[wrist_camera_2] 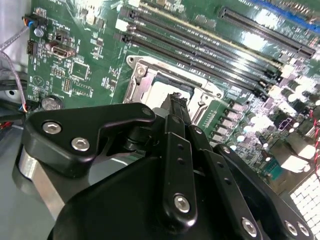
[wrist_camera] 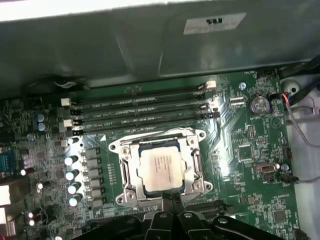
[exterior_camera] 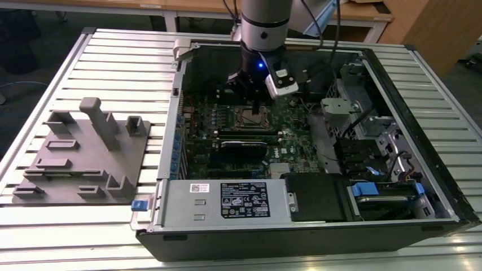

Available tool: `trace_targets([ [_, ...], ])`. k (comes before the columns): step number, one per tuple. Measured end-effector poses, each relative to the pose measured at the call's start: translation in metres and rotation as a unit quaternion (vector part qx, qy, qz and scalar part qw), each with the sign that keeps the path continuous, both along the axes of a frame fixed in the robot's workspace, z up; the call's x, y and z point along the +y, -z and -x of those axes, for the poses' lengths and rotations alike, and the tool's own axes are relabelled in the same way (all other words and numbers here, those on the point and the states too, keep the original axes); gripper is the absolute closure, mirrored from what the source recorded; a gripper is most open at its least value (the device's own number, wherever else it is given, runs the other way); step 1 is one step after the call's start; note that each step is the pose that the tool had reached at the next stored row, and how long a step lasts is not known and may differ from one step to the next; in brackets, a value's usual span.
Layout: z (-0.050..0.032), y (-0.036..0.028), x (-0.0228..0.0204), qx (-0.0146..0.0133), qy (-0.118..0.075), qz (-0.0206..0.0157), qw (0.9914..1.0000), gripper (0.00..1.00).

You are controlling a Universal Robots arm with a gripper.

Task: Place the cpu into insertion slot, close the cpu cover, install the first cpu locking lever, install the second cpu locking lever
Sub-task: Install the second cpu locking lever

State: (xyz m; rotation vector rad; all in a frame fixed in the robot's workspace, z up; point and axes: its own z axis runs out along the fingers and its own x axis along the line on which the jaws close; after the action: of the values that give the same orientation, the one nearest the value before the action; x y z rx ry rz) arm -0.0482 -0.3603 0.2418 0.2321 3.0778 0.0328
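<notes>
The cpu (wrist_camera: 162,171), a pale silvery square chip, lies in the insertion slot (exterior_camera: 252,118) on the green board. The silver cpu cover (wrist_camera: 196,162) lies flat around it, and the chip shows through its window. My gripper (wrist_camera: 172,199) hangs at the slot's edge, just beside the cover frame, with its black fingers pressed together on nothing I can make out. In the second wrist view the gripper (wrist_camera_2: 175,100) tip stands right over the cover (wrist_camera_2: 137,82). Whether the tip touches a locking lever I cannot tell. In the exterior view the gripper (exterior_camera: 252,101) is low inside the open computer case.
Long black memory slots (wrist_camera: 140,107) run beside the socket. A black card (exterior_camera: 243,148) stands on the board near the power supply box (exterior_camera: 226,197). Case walls and drive bays (exterior_camera: 376,152) ring the board. A grey fixture plate (exterior_camera: 83,152) sits at the exterior view's left.
</notes>
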Motion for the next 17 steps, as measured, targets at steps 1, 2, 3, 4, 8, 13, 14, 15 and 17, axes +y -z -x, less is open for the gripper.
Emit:
trace_targets([
  [1, 0.0, 0.0, -0.0013, 0.0, 0.0, 0.0, 1.0, 0.9],
  [2, 0.0, 0.0, -0.0025, 0.0, -0.001, 0.0, 1.0, 0.9],
  [3, 0.0, 0.0, -0.0038, 0.0, -0.001, 0.0, 1.0, 0.9],
  [4, 0.0, 0.0, -0.0051, 0.0, -0.001, 0.0, 1.0, 0.9],
  [8, 0.0, 0.0, -0.0104, 0.0, -0.002, 0.0, 1.0, 0.9],
  [13, 0.0, 0.0, -0.0167, 0.0, -0.003, -0.0003, 0.99999, 0.9],
  [14, 0.0, 0.0, -0.0175, 0.0, -0.003, -0.0003, 0.99999, 0.9],
  [15, 0.0, 0.0, -0.0181, 0.0, -0.004, -0.0003, 0.99999, 0.9],
  [17, 0.0001, 0.0, -0.0193, 0.0, -0.004, -0.0006, 0.99999, 0.9],
])
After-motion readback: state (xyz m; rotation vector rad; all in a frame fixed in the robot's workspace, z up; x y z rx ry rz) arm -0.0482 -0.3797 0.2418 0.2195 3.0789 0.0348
